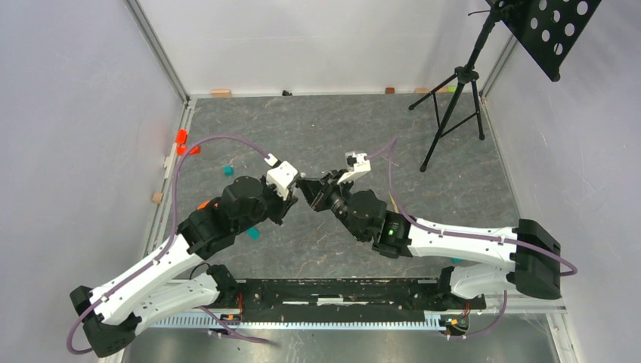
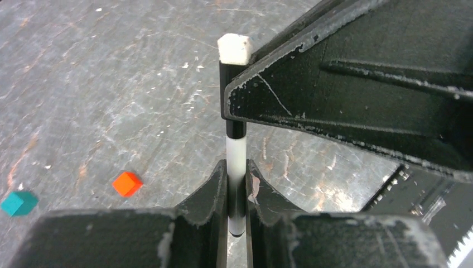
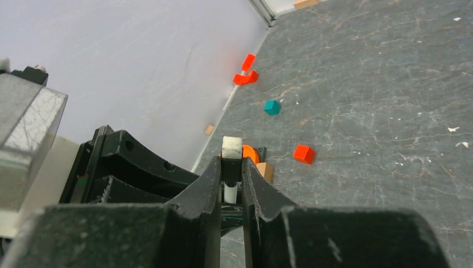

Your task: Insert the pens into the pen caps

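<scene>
Over the middle of the mat my two grippers meet tip to tip. In the left wrist view my left gripper (image 2: pixel 237 171) is shut on a white-barrelled pen (image 2: pixel 236 156) that stands upright between its fingers. The pen's upper end sits inside a black pen cap (image 2: pixel 232 127) with a white end. My right gripper (image 3: pixel 231 166) is shut on that cap (image 3: pixel 231 167), and the white barrel (image 3: pixel 230 192) shows just below it. From above, the left gripper (image 1: pixel 293 186) and the right gripper (image 1: pixel 310 189) touch, and the pen is hidden between them.
A red cube (image 2: pixel 126 183) and a teal cube (image 2: pixel 18 203) lie on the mat below. Red pieces (image 3: pixel 247 71), another teal cube (image 3: pixel 271 107), an orange disc (image 3: pixel 251 152) and a wooden block (image 3: pixel 266 171) lie near the left wall. A black tripod stand (image 1: pixel 453 98) occupies the back right.
</scene>
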`<state>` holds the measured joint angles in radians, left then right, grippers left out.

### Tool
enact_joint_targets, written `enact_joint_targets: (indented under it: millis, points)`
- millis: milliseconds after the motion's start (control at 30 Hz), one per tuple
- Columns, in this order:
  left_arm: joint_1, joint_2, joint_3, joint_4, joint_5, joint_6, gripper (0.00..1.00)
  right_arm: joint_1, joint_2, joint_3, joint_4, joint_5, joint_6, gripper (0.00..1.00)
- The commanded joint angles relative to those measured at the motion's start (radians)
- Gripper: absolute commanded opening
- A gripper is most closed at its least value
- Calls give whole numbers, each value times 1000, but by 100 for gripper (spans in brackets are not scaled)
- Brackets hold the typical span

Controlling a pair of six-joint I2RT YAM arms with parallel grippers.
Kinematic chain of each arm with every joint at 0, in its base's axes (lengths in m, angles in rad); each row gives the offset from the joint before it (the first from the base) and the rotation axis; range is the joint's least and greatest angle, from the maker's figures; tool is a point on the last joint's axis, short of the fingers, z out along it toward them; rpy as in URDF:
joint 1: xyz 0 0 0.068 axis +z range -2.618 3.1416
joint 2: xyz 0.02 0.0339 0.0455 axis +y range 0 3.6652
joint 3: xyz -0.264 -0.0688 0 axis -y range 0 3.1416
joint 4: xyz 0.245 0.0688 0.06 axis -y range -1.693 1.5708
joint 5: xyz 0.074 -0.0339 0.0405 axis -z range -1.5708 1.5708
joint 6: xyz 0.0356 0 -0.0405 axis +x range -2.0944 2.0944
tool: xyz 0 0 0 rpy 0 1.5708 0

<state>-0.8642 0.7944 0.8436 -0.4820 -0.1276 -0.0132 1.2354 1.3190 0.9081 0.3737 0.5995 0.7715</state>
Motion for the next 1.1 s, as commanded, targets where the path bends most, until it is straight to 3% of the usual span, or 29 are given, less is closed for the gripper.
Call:
enact_joint_targets:
  millis: [0,233,467,867,900,1067]
  points:
    - [-4,-63,24,281,168,56,2,44,-23,-185,174,-287,-162,0]
    - [-4,-118,2,310,338,68,2,27,-108,-319,258,-466,-407,0]
    - [-2,-134,-4,339,514,64,2,-14,-126,-384,344,-768,-495,0]
    - [-2,-147,-13,344,556,73,2,-65,-178,-415,322,-828,-502,0]
    - [-2,-147,-13,342,553,74,2,-67,-181,-413,318,-822,-500,1]
    - [-2,-137,-14,338,550,76,2,-75,-231,-415,309,-749,-512,35]
